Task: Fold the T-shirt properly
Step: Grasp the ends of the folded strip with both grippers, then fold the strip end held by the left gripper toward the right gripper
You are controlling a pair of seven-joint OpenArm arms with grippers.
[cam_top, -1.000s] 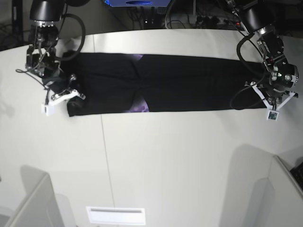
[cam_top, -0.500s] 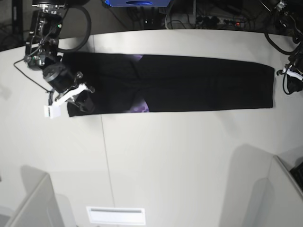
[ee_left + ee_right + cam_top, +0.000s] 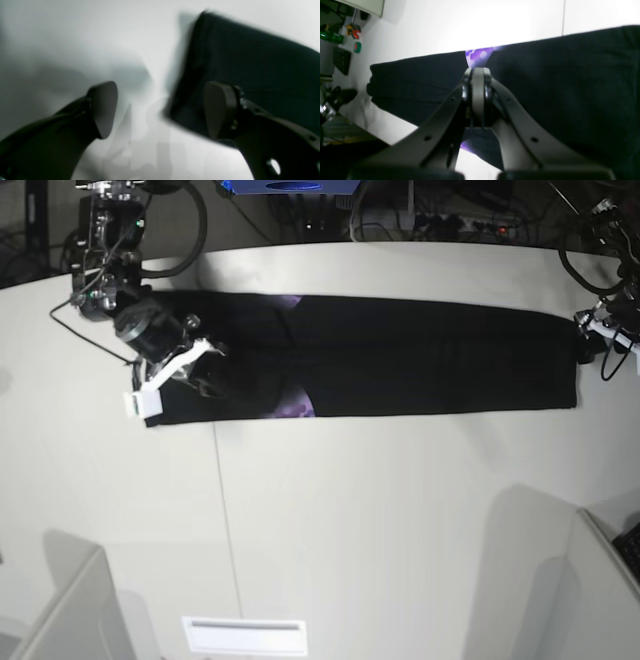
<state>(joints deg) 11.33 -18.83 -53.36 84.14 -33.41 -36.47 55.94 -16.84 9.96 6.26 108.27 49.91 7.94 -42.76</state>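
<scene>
T-shirt: your black T-shirt (image 3: 400, 355) lies as a long flat band across the upper part of the base view, on the white tabletop (image 3: 380, 520); small patches of purple print (image 3: 295, 408) show at its lower edge left of centre, and again at the upper edge.

Left gripper (image 3: 160, 110): you see its two dark fingers (image 3: 103, 107) spread wide with nothing between them. In the left wrist view they hang over the bare tabletop beside the end of the T-shirt; one finger overlaps the cloth in the frame, though blur hides whether it touches.

Right gripper (image 3: 477, 92): your fingers here are pressed tightly together, seen in the middle of the right wrist view over the dark cloth. You cannot tell whether any fabric is pinched between them.

Right arm: in the base view it sits at upper left, reaching over the T-shirt's left end.
</scene>
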